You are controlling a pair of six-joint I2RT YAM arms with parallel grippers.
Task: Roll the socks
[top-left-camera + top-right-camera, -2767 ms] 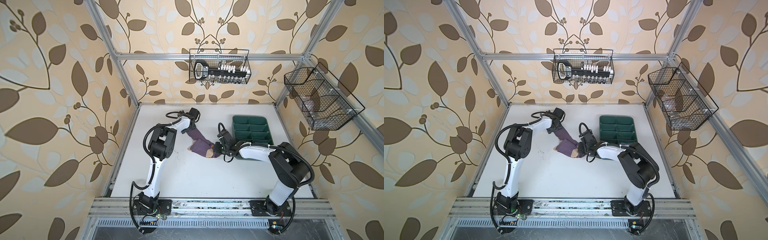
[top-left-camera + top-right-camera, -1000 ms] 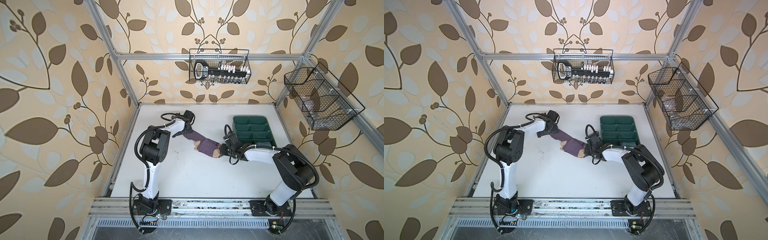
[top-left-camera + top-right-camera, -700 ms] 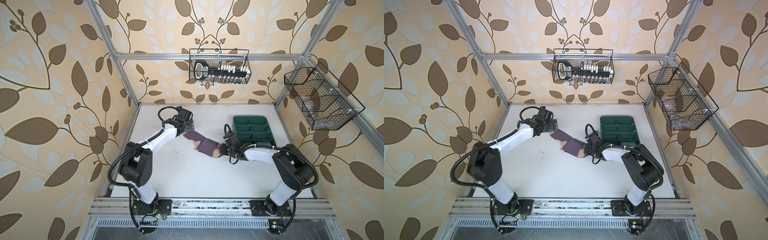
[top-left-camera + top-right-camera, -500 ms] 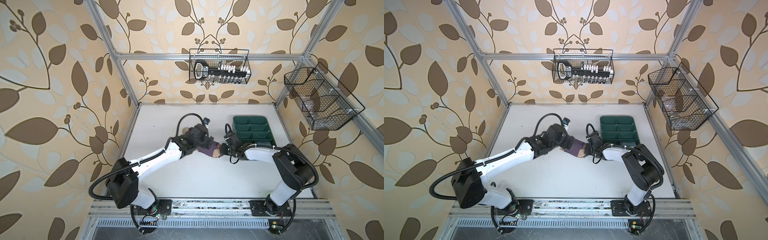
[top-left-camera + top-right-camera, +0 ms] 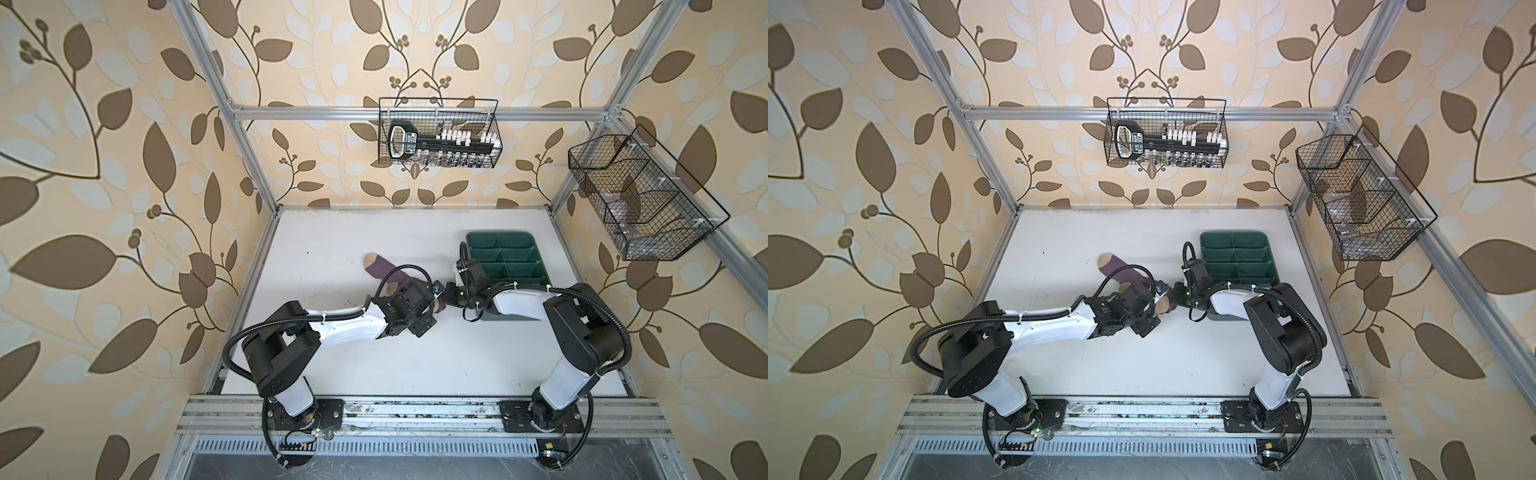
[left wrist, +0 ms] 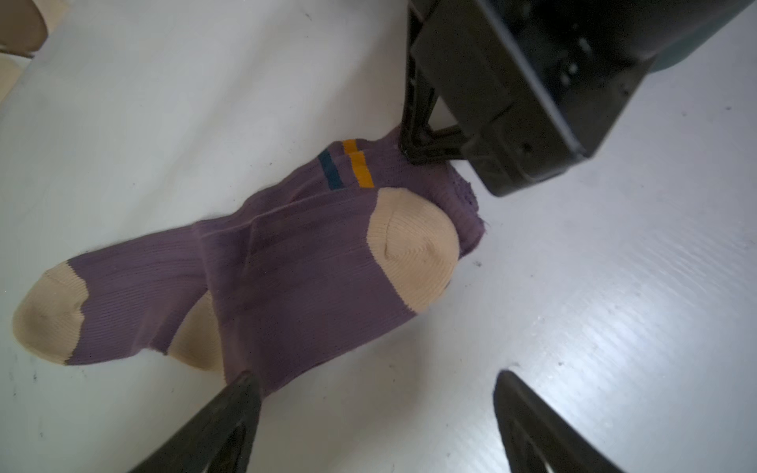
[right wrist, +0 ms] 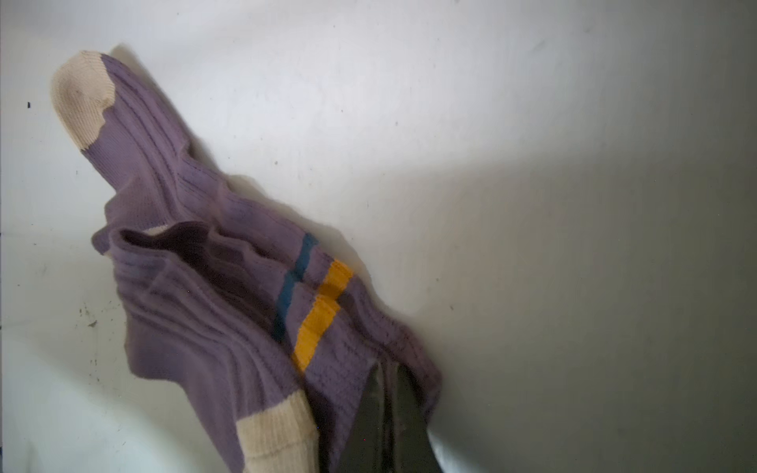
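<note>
Bare table filled the lower centre of both top views, open room between the arm bases and out to the side rails. Mid-frame, the left gripper hovered at the near end of the socks with fingers spread wide and nothing between them; one tip sat at the fabric edge, contact unclear. The socks lay overlapped flat at table centre, purple with tan toes and heels, one toe pointing upper left. The right gripper had its fingers pressed together, pinching the cuff end. The green tray sat just behind it, right of centre. Top views hid that pinch under the left wrist; wrist views showed it, plus teal and orange stripes. A wire basket hung on the far wall.
</note>
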